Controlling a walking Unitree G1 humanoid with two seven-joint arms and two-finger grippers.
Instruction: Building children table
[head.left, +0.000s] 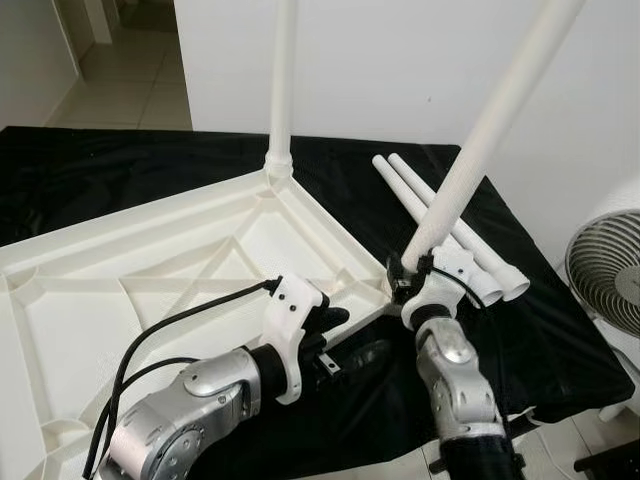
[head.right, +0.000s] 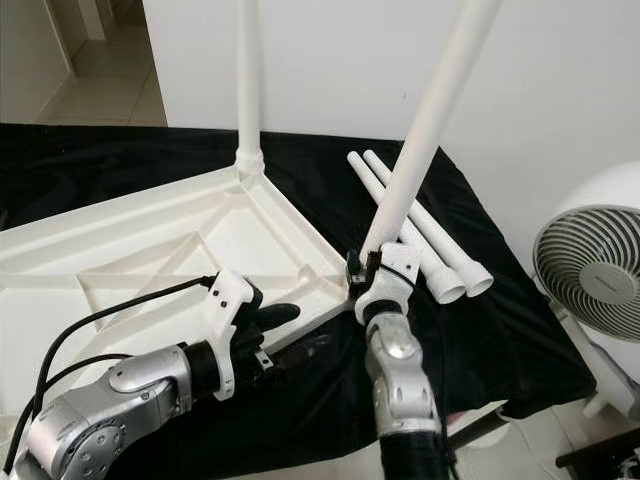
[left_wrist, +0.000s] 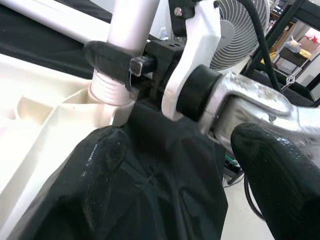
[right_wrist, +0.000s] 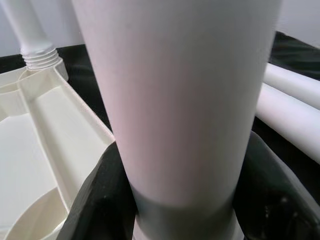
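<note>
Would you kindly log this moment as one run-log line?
right gripper: shut on leg at tabletop corner | left gripper: open, beside | fitted leg: upright | spare legs: on cloth

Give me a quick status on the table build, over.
Right end effector shut on tilted leg at tabletop corner socket. Left end effector open beside that corner. One leg fitted upright; two spare legs lying close by.

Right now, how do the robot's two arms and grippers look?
Both arms are silver metal with rounded joints. Each wrist carries a white plastic bracket. The left gripper and right gripper have black fingers. Black cables loop along the left arm.
</note>
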